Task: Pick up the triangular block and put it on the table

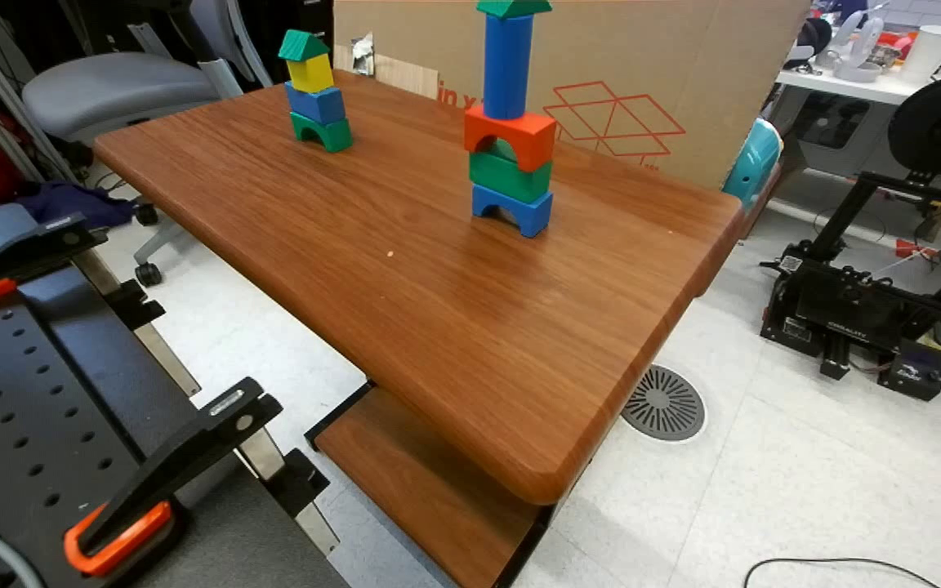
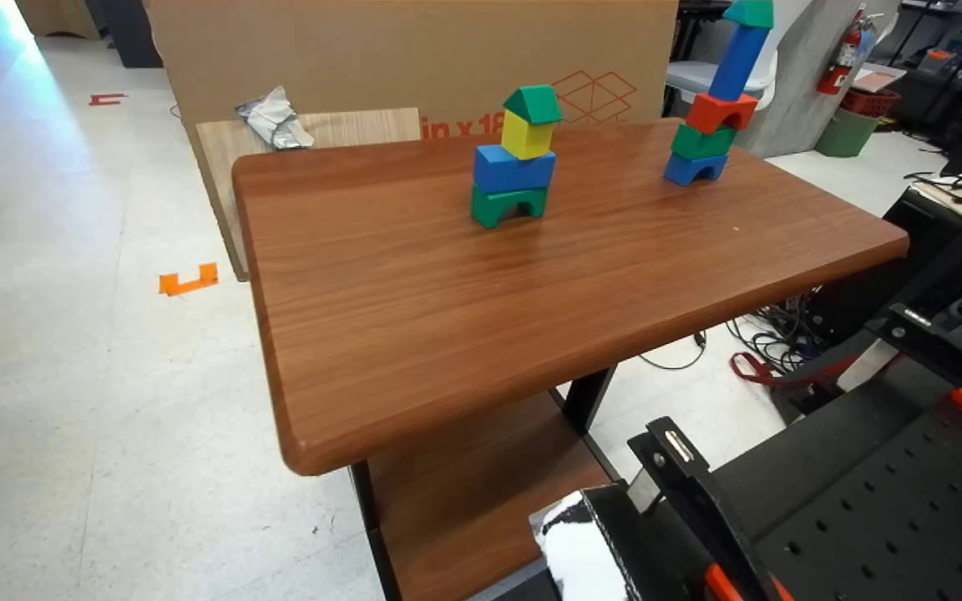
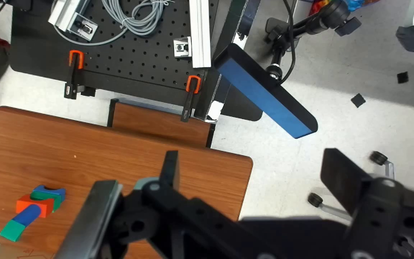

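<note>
Two green wedge blocks show. One triangular block (image 1: 303, 46) tops a short tower with a yellow cube (image 1: 310, 73); it also shows in an exterior view (image 2: 534, 105). The other triangular block (image 1: 514, 8) tops a taller tower on a blue cylinder (image 1: 508, 67); it also shows in an exterior view (image 2: 750, 12) and the wrist view (image 3: 13, 230). Both towers stand on the brown table (image 1: 405, 310). My gripper (image 3: 252, 153) is open and empty, high above the table's end and floor, and out of both exterior views. The short tower is not visible in the wrist view.
The short tower's base has a blue block (image 2: 514, 169) and green arch (image 2: 509, 205). Below the cylinder are a red arch (image 1: 511, 136), a green block and a blue arch. A cardboard sheet (image 1: 601, 82) stands behind the table. A perforated black bench with clamps (image 3: 138, 68) faces it.
</note>
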Robot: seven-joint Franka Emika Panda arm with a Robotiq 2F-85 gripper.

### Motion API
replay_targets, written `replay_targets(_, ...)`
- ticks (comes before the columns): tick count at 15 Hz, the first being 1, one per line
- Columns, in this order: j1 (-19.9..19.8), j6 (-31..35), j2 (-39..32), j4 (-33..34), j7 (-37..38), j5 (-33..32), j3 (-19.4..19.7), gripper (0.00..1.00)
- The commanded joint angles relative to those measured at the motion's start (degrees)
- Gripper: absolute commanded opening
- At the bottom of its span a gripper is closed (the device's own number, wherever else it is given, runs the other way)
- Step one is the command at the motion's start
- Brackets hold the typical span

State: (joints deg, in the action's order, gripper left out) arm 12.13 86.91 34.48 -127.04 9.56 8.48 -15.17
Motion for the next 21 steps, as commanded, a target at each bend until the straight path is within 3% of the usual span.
replay_targets(1, -0.2, -0.2, -0.1, 0.2, 0.0, 0.0, -0.1, 1.0)
replay_targets(9, -0.3, 1.6, -1.2, -0.6, -0.3, 0.2, -0.1, 1.0)
replay_targets(21, -1.9, 23.3, -9.0, -9.0, -0.6, -7.8, 0.7, 1.0)
